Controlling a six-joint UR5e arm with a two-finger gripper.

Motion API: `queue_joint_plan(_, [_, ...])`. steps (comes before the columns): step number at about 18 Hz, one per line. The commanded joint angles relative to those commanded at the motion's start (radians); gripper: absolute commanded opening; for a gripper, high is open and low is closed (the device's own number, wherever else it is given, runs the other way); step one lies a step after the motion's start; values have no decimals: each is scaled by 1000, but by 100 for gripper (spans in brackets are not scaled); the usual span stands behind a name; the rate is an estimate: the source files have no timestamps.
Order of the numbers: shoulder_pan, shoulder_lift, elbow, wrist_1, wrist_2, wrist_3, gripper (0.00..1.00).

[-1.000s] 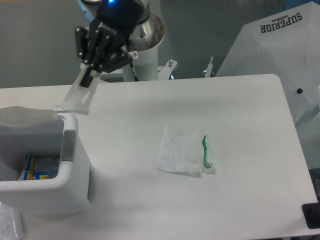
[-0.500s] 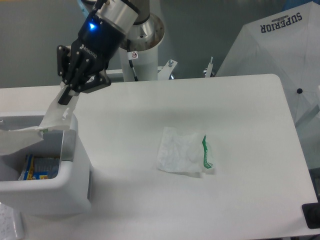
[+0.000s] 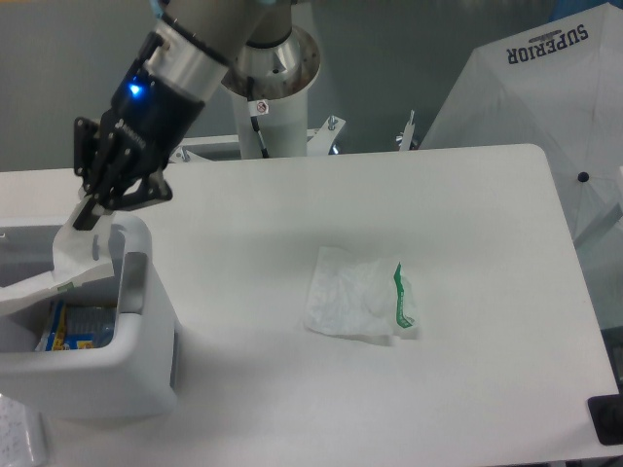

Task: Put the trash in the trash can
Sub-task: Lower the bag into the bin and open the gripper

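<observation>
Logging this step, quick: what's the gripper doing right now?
Gripper: closed on a translucent plastic bag that hangs over the trash can.

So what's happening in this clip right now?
The arm's black two-finger gripper is shut on a thin translucent white plastic wrapper, which hangs over the opening of the boxy white plastic trash can at the table's left edge. Something blue and yellow already lies inside the can. A second crumpled white wrapper with green markings lies out on the white table, not yet picked up.
</observation>
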Motion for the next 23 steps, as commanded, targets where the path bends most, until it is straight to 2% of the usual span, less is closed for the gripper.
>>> queue_joint_plan(4, [-17, -3, -12, -5, 3, -2, 6])
queue_joint_plan(11, [-63, -15, -12, -3, 3, -95, 6])
queue_joint_plan(19, [-84, -81, 5, 8, 0, -189, 8])
queue_joint_plan(23, [-86, -87, -2, 8, 2, -195, 9])
